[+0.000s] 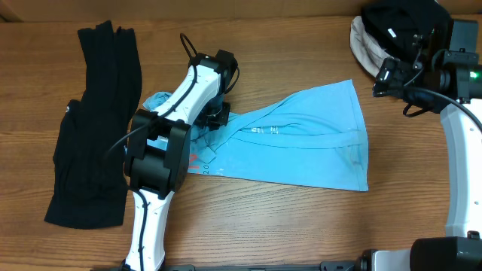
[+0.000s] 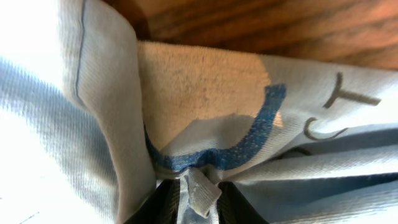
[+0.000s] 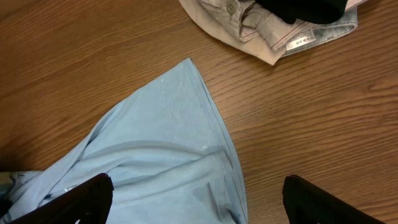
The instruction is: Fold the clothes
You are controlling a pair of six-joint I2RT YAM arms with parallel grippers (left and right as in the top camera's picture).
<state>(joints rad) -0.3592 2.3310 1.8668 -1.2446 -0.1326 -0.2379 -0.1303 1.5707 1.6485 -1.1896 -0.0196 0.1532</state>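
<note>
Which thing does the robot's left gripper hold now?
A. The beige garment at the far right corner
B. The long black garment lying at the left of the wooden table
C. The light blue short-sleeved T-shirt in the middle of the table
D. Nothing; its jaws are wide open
C: in the left wrist view the left gripper is closed on a bunched fold of the light blue short-sleeved T-shirt.

The light blue soft-knit T-shirt (image 1: 301,143) lies rumpled across the middle of the wooden table (image 1: 301,226). Its right end is spread nearly flat, while its left end is bunched into a pinched fold. Small white lettering (image 1: 265,130) runs along a crease, and a red-orange mark (image 1: 193,159) shows near the lower left edge. A long black garment (image 1: 94,128) lies flat, close beside its left end.
</note>
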